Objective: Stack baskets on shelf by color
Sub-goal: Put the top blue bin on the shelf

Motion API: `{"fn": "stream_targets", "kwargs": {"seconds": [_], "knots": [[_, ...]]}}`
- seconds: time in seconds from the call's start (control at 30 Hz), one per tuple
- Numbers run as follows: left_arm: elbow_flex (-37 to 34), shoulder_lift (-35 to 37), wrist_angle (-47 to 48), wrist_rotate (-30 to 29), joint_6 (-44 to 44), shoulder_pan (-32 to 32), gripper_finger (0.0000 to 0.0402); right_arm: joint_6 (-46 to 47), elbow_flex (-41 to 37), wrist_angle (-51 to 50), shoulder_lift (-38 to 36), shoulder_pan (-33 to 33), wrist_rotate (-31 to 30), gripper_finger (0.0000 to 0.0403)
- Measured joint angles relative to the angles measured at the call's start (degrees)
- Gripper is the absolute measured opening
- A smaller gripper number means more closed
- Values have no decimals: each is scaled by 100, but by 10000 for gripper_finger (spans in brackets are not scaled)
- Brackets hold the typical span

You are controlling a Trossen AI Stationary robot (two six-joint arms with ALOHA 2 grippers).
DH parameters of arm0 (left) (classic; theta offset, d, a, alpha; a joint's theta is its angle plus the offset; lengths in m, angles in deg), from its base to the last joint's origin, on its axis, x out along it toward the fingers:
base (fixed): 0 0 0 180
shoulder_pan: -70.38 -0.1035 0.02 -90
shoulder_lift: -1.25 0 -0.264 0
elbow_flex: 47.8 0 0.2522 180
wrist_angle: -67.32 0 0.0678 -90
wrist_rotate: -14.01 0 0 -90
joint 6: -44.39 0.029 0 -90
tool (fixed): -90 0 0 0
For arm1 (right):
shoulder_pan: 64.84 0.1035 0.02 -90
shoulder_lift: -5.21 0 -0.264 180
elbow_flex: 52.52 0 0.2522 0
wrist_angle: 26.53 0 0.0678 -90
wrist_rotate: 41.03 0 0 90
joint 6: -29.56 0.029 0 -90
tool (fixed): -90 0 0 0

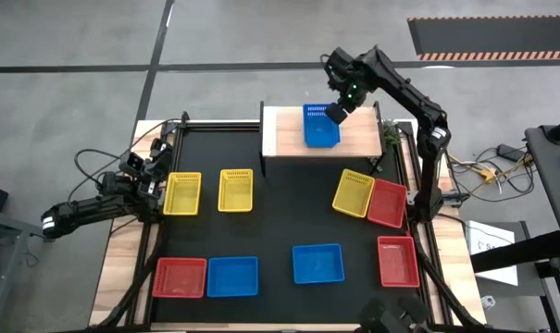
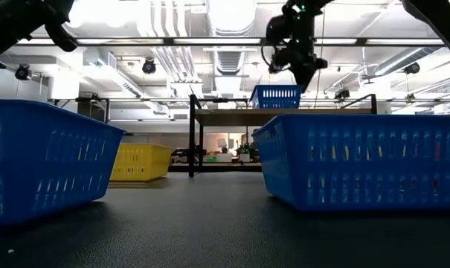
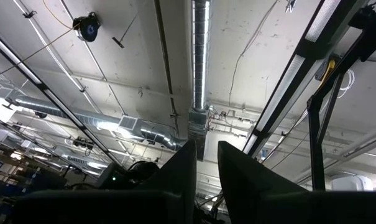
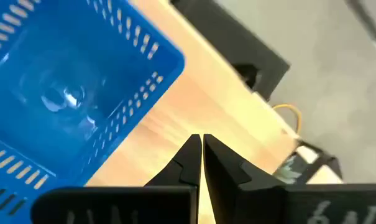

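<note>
A blue basket (image 1: 320, 127) sits on the light wood shelf (image 1: 284, 134) at the mat's far edge; it also shows in the right wrist view (image 4: 69, 93) and the low view (image 2: 277, 96). My right gripper (image 1: 338, 113) (image 4: 201, 142) is shut and hovers just above the shelf's planks (image 4: 200, 93), beside the basket's right far corner and apart from it. My left gripper (image 3: 206, 163) waits at the table's left edge (image 1: 148, 178), pointing at the ceiling, with a narrow gap between its fingers.
On the black mat (image 1: 280, 217) lie two yellow baskets (image 1: 182, 193) (image 1: 236, 190), a third yellow one (image 1: 354, 192) turned askew next to a red one (image 1: 387, 203), two more red ones (image 1: 398, 261) (image 1: 180, 277) and two blue ones (image 1: 232, 276) (image 1: 317, 263).
</note>
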Motion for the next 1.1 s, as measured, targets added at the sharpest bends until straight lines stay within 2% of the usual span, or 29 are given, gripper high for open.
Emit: {"fn": "stream_targets", "kwargs": {"seconds": [0.3,0.5,0.7,0.83,1.1], "knots": [[0,0,-2,0,0,1,50,-35,-676,349,0,180,709,8],[4,0,-18,0,2,1,50,-19,-676,1211,0,557,762,8],[4,0,-101,0,2,2,50,11,-652,1138,-33,689,775,8],[4,0,-101,0,2,1,50,33,-667,855,-33,726,1170,8],[4,0,-103,0,2,1,50,41,-727,1807,87,961,1205,8]]}}
